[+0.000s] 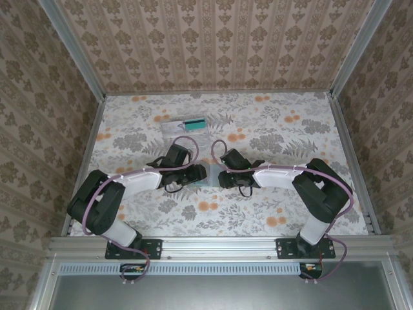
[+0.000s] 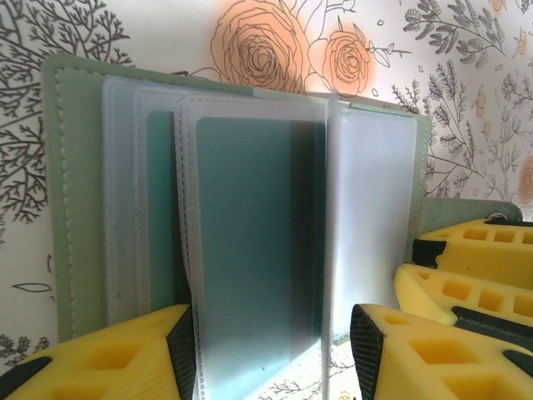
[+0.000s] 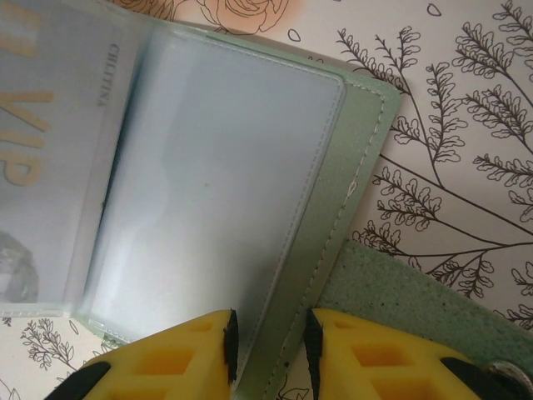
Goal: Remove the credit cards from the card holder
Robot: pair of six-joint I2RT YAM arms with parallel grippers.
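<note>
Left wrist showed your left gripper (image 2: 271, 333) open around the teal card (image 2: 250, 250) in its sleeve (image 2: 187, 250), likely to pull it. Your right gripper (image 3: 268, 337) was part open around the holder (image 3: 350, 167) edge, likely to pin it at the middle of the table (image 1: 290, 135).

VIP card (image 3: 42, 167), partly beyond frame edge

I see the green card holder (image 2: 62, 208) lying open on the table (image 1: 290, 194), its clear sleeves (image 2: 371, 217) fanned. One holds a teal card (image 2: 250, 250), another a VIP-lettered card (image 3: 33, 167).
</note>
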